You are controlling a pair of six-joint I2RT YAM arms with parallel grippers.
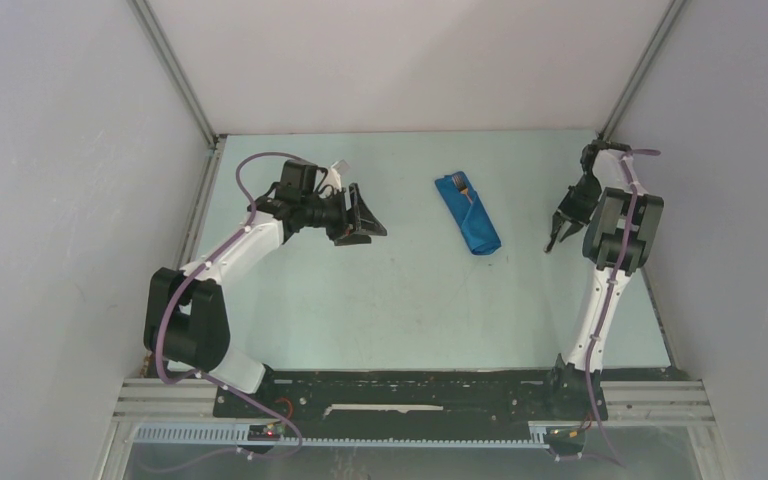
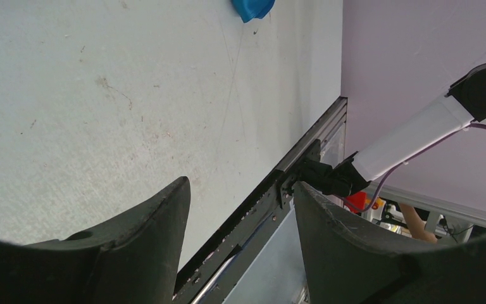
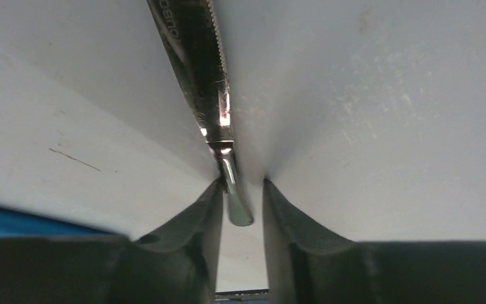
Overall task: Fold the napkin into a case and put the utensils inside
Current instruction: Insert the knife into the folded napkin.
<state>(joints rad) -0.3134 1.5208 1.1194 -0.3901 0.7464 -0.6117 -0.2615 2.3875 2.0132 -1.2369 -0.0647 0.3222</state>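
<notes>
Right wrist view shows the right gripper [image 3: 242, 185] set down over the knife [image 3: 205, 107], which lies flat on the table [image 3: 386, 126] near its right edge, toward the far right corner. The jaws stand narrow on either side of the knife's rounded end, with the toothed blade running away from them. One finger looks to touch the metal and a thin strip of table shows beside the other, so I cannot tell whether the pinch is made. The napkin [image 1: 470, 218] is already a case: a narrow blue pouch in the far half of the table, a little right of the middle, between the two arms and touching neither. The fork [image 1: 462, 186] seems to be tucked in at its far end. The left gripper [image 1: 363, 214] hangs over the table left of the case, jaws wide apart and holding nothing.

By my reading the folding is done and one utensil is in, so the step in hand is picking up the knife. The next move calls for a firm hold on a thin, slippery piece lying flat, a lift, a carry leftward to the pouch's open end, and a slide in beside the fork without dragging the cloth
</notes>
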